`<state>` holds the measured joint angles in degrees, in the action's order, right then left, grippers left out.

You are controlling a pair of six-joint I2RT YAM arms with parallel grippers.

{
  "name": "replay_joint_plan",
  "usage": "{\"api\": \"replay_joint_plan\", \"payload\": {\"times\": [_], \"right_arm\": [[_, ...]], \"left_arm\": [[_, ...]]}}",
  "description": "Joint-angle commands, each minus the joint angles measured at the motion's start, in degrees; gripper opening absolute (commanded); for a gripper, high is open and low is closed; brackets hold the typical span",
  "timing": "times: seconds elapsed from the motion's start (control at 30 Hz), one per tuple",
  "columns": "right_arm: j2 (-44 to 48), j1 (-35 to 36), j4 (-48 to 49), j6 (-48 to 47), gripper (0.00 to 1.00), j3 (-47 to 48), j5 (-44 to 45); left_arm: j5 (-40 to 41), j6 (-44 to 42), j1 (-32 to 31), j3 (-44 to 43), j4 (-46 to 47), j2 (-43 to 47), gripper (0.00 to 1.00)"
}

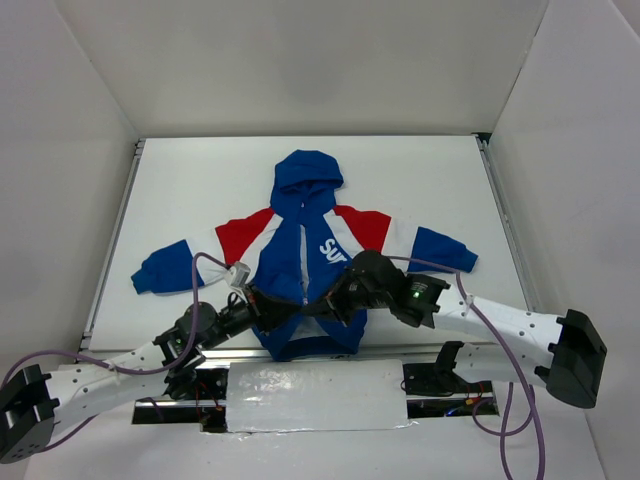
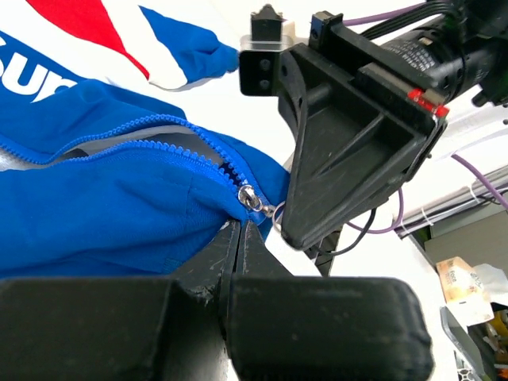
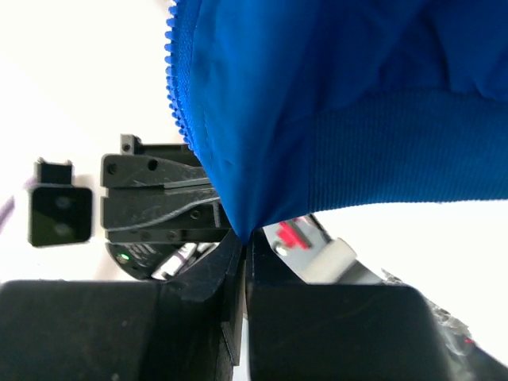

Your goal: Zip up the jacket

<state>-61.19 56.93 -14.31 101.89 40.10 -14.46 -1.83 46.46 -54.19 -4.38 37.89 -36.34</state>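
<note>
Found the jacket (image 1: 285,262) spread front-up on the table (image 1: 420,180), with the zipper slider (image 2: 252,198) down at the hem (image 3: 397,143) end and the teeth (image 2: 159,151) beyond the slider parted. Saw the left gripper (image 2: 238,232) clenched on blue cloth just below the slider and the right gripper (image 3: 244,236) clenched on the slider's pull ring (image 2: 275,210). Judged it best to hold the cloth below the slider taut, take the pull tab cleanly, and draw it straight up the teeth without bunching.
</note>
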Motion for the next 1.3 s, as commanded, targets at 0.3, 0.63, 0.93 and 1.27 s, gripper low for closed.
{"api": "replay_joint_plan", "payload": {"times": [0.3, 0.63, 0.93, 1.27], "right_arm": [[2.31, -0.15, 2.08, 9.03, 0.01, 1.13, 1.98], [-0.16, -0.24, 6.56, 7.36, 0.00, -1.16, 0.22], [-0.34, -0.85, 9.99, 15.08, 0.00, -4.24, 1.61], [-4.10, -12.08, 4.73, 18.35, 0.00, 4.27, 9.45]], "left_arm": [[-1.34, -3.39, -0.12, 1.75, 1.14, 0.30, 0.00], [-1.08, -3.30, -0.04, 1.92, -0.36, 3.64, 0.00], [-1.60, -2.87, -0.04, 3.41, 1.75, 2.77, 0.00], [-3.71, -0.32, -0.65, 4.21, 2.37, -0.49, 0.00]]}}
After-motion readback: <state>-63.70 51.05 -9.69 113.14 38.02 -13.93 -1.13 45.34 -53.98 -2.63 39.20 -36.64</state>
